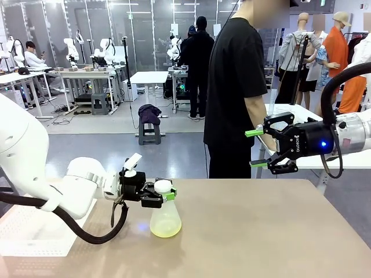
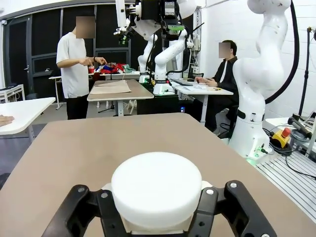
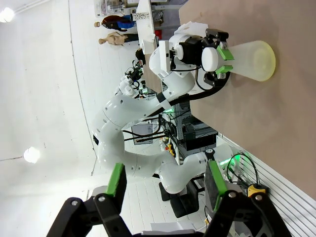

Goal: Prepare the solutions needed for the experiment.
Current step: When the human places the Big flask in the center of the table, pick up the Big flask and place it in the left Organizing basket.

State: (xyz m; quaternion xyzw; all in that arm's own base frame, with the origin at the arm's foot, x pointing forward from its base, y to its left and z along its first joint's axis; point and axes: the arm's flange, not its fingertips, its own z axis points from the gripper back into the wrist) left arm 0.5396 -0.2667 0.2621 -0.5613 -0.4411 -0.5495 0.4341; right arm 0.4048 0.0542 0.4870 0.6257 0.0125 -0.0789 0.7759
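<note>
A brown table (image 1: 261,231) spans the foreground. A person in a black T-shirt (image 1: 235,87) stands at its far side. Behind, a dark stool (image 1: 149,132) with cloth on it sits on the grey floor near a white table (image 1: 149,78). Another person in black (image 1: 197,63) stands farther back, and a seated person (image 1: 36,58) works at the far left.
</note>
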